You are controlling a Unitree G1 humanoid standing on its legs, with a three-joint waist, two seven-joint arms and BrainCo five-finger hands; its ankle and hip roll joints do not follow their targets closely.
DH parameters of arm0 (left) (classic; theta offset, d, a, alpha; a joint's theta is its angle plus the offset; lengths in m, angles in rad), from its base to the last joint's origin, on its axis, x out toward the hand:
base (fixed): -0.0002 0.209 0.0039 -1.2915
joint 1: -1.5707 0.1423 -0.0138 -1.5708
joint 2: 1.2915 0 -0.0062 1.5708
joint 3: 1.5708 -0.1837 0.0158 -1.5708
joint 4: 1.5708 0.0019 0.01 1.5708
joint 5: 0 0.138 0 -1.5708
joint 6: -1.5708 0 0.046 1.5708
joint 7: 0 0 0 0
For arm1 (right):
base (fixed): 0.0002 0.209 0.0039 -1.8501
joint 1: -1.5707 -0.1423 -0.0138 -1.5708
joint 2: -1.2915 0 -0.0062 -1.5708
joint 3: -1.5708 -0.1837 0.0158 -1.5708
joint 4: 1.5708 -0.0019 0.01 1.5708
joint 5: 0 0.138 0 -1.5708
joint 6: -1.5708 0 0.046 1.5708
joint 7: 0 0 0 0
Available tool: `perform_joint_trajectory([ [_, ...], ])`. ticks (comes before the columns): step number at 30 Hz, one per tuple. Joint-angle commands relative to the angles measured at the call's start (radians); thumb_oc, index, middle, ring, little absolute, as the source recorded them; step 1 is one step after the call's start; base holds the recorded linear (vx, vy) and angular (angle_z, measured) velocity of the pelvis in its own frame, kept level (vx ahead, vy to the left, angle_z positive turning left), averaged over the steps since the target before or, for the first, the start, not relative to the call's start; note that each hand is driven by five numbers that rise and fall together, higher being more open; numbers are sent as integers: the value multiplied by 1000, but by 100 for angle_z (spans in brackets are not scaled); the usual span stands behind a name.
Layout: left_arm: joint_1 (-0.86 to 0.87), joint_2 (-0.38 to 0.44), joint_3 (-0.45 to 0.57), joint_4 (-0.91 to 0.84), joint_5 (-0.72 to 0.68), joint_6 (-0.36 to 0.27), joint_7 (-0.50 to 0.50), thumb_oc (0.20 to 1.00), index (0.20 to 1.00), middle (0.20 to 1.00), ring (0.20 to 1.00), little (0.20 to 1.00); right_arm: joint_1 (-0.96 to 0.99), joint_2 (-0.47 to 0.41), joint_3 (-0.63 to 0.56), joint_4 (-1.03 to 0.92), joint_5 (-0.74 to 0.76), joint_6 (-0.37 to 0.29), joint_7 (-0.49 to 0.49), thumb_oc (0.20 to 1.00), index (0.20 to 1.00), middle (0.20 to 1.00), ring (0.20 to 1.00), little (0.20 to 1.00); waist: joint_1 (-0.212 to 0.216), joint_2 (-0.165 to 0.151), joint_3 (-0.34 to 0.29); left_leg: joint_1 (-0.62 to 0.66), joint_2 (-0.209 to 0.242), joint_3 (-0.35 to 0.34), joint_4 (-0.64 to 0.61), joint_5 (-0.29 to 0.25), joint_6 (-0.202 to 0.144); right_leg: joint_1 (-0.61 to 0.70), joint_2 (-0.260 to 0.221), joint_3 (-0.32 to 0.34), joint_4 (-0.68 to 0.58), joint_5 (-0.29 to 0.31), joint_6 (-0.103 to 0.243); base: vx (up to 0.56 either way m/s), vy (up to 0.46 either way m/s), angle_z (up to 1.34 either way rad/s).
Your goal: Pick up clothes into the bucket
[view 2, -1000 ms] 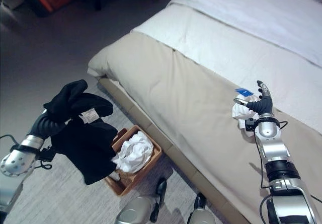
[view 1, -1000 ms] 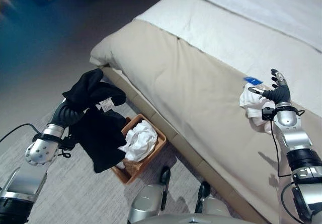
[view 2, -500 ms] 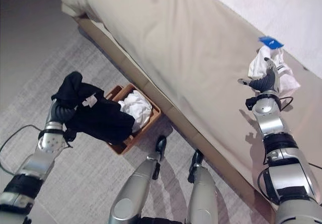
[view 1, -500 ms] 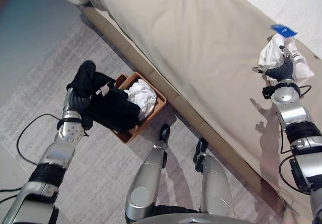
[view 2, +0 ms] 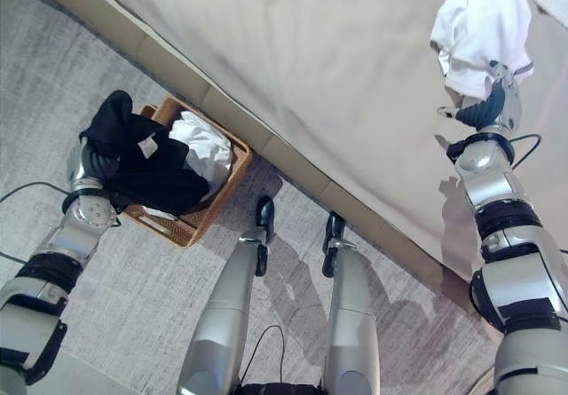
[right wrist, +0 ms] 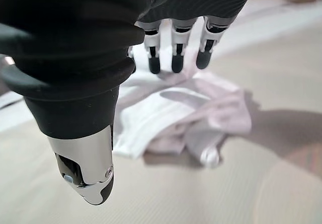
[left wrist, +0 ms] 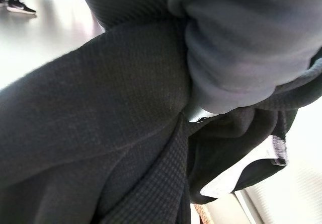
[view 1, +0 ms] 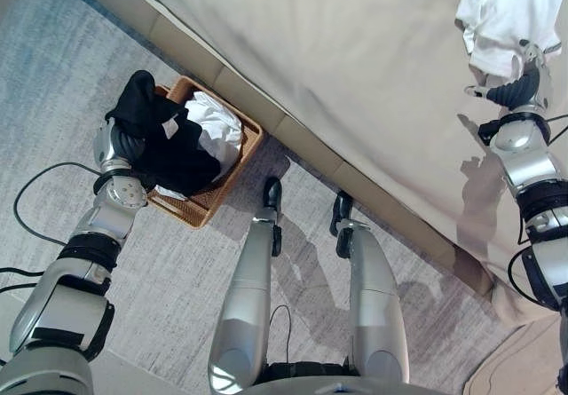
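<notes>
— Black garment [view 1: 169, 142]: where is it?
— Draped over my left hand [view 1: 120, 142], hanging into the wicker basket [view 1: 232, 157] on white cloth [view 1: 213, 129]. Those fingers are mostly closed, gripping it.
— Your right hand [right wrist: 176, 38]?
— Fingers straight, above the white garment [view 2: 479, 27] on the bed [view 1: 355, 67], holding nothing.

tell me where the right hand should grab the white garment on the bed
Probably the bunched fold nearest the right hand: the white garment lies crumpled on the bed, so raised folds give the fingers something to pinch. Come down from above, fingers open, which already hover over it.
</notes>
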Motion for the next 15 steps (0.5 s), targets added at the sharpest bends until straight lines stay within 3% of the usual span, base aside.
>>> perform_joint_trajectory([
  [1,-25,70,21,36,-12,-5,48,247,247,247,247,247,-61,-109,44,27,-50,19,-66,1000,1000,1000,1000,1000,1,-33,-25,29,-27,15,113,-180,31,40,-34,24,-54,26,66,-15,-4,-13],
  [2,-33,64,16,54,-20,-4,45,338,338,338,338,338,-86,-110,55,24,-27,21,-58,1000,1000,1000,1000,1000,-3,-37,-25,16,-26,15,116,-180,31,24,-33,24,-51,25,66,-11,-14,-12],
  [3,-41,59,11,67,-32,-2,42,495,495,495,495,495,-101,-114,68,26,-22,16,-54,1000,1000,1000,1000,1000,-7,-40,-25,-3,-25,13,124,-181,31,2,-30,26,-41,24,64,-7,-31,-5],
  [4,-53,50,2,84,-55,0,32,539,539,539,539,539,-121,-115,81,38,0,9,-47,1000,1000,1000,1000,1000,-12,-44,-25,-31,-24,13,135,-182,30,-24,-31,25,-32,24,63,-3,-31,-7],
  [6,-73,41,-5,112,-70,-1,27,589,589,589,589,589,-149,-113,102,57,13,3,-43,1000,1000,1000,1000,1000,-14,-44,-25,-48,-23,14,143,-183,30,-44,-32,25,-24,22,62,-3,-19,-6],
  [8,-96,32,-17,131,-99,-7,16,539,539,539,539,539,-176,-112,123,101,43,-15,-34,1000,1000,1000,1000,1000,-13,-44,-25,-77,-22,13,153,-183,30,-70,-34,22,-17,23,62,0,0,0],
  [9,-111,30,-24,153,-116,-9,10,410,410,410,410,410,-198,-113,140,121,58,-21,-30,1000,1000,1000,1000,1000,-13,-45,-25,-98,-21,12,162,-182,29,-88,-34,21,-10,23,63,0,0,0],
  [10,-116,34,-25,156,-124,-10,6,410,410,410,410,410,-207,-112,144,117,69,-24,-31,1000,1000,1000,1000,1000,-13,-46,-25,-106,-20,12,166,-183,29,-98,-35,20,-9,24,63,0,0,0],
  [11,-126,38,-31,169,-132,-3,-1,583,583,583,583,583,-234,-111,155,99,90,-35,-33,1000,1000,1000,1000,1000,-14,-50,-25,-127,-17,14,177,-185,30,-120,-34,22,0,26,64,0,0,0],
  [12,-127,38,-30,170,-133,-3,-2,1000,1000,1000,1000,1000,-235,-111,156,99,90,-35,-33,693,693,693,693,693,-14,-50,-25,-129,-17,14,178,-185,30,-122,-34,23,1,25,64,0,0,0],
  [13,-130,40,-29,181,-141,7,-1,1000,1000,1000,1000,1000,-249,-113,157,74,107,-43,-37,200,200,200,200,200,-15,-53,-25,-140,-15,14,185,-187,31,-133,-34,23,7,26,65,0,0,0],
  [15,-148,35,-37,216,-142,20,-2,1000,1000,1000,1000,1000,-265,-108,157,57,125,-52,-52,200,200,200,200,200,-16,-57,-25,-158,-16,14,196,-189,32,-150,-36,23,17,24,66,0,0,0],
])
